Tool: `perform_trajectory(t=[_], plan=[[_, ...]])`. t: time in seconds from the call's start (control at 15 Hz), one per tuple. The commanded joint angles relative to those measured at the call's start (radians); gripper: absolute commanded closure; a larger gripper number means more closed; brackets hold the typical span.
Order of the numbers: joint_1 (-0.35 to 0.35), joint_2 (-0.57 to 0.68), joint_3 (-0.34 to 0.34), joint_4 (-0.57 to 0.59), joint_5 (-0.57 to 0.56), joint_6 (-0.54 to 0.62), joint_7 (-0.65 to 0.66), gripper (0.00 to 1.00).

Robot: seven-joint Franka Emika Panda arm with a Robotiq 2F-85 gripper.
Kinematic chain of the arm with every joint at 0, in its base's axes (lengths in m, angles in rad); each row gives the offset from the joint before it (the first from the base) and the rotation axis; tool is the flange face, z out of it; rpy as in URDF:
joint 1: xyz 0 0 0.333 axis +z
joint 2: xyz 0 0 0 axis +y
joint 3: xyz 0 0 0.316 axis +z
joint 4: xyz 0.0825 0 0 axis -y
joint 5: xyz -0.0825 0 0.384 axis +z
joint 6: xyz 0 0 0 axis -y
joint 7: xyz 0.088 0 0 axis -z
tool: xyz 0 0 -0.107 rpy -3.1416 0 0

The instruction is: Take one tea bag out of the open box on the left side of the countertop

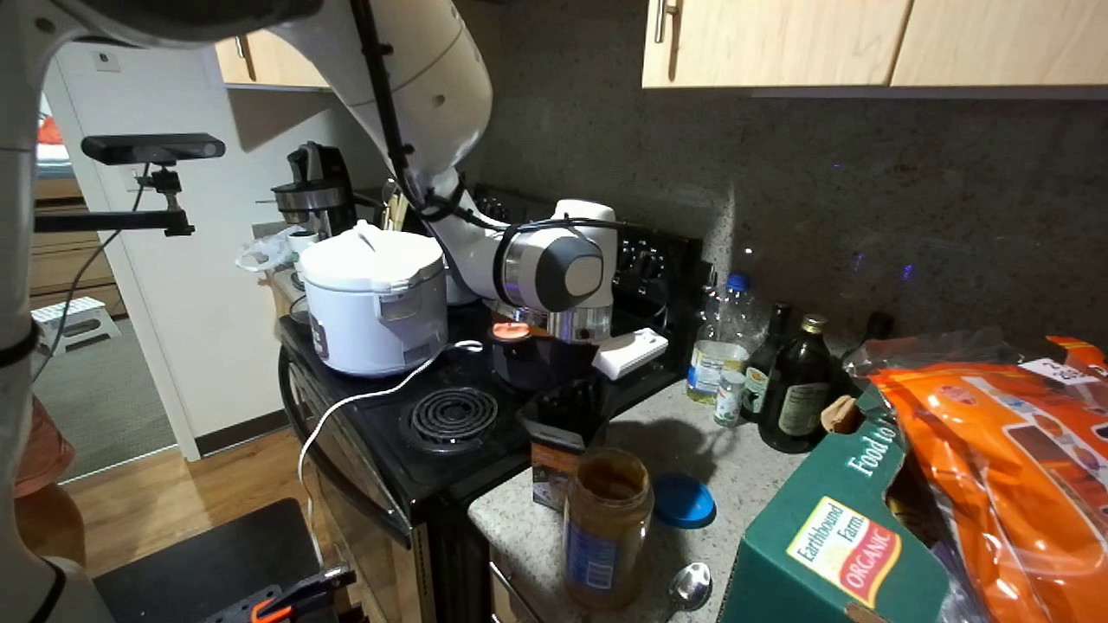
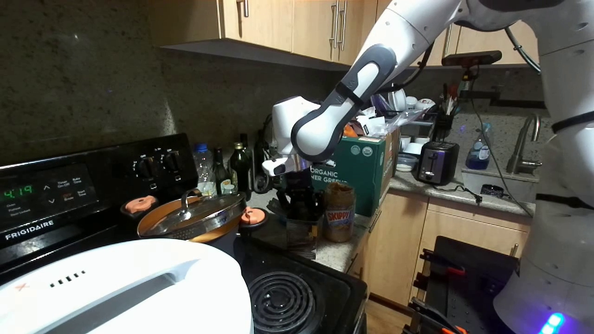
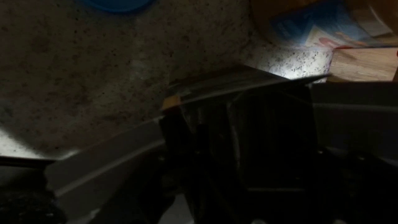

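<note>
Black in deep shadow, my end effector (image 2: pixel 302 206) points down at the mouth of the open box (image 2: pixel 301 237). I cannot tell whether its fingers are spread or together: the wrist view is too dark there, and how deep they reach into the box is hidden. My white arm (image 1: pixel 433 95) arches above the box in both exterior views.

The box stands upright on the speckled grey countertop (image 1: pixel 749 472), at the end next to the stove (image 2: pixel 341 297). In the wrist view its grey flaps (image 3: pixel 105 161) slant outward on 2 sides.

Just beside the box is an uncovered Skippy jar (image 2: pixel 339 218); I cannot tell whether the 2 touch. A blue lid (image 1: pixel 684 500) lies flat near the box, a metal spoon (image 1: pixel 691 587) farther from it. Well apart from the box stands a green carton (image 1: pixel 831 493), an orange bag (image 1: pixel 995 484) at its top. Behind the box, along the backsplash (image 1: pixel 822 190), are a clear bottle (image 1: pixel 710 372) and dark bottles (image 1: pixel 798 402).

On the stove side of the box are a coil burner (image 2: pixel 282 297), a pan (image 2: pixel 153 221) under a tilted glass lid (image 2: pixel 206 211) and, farther off, a white rice cooker (image 1: pixel 376 303). The stove's clock (image 2: pixel 18 191) reads 4:19.
</note>
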Motion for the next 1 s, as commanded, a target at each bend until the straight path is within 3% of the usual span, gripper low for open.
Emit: perform_trajectory(t=[0.0,0.13,0.33,0.53,0.93], plan=[[-0.012,0.022,0.02,0.019,0.013,-0.002,-0.023,0.66],[-0.01,0.017,0.02,0.012,0.01,0.002,-0.014,0.71],[-0.006,0.011,0.019,0.017,-0.001,0.001,-0.006,0.94],[0.0,-0.009,0.011,0.022,-0.021,-0.016,0.009,0.99],[0.015,-0.076,-0.013,0.045,-0.114,-0.063,0.054,0.94]])
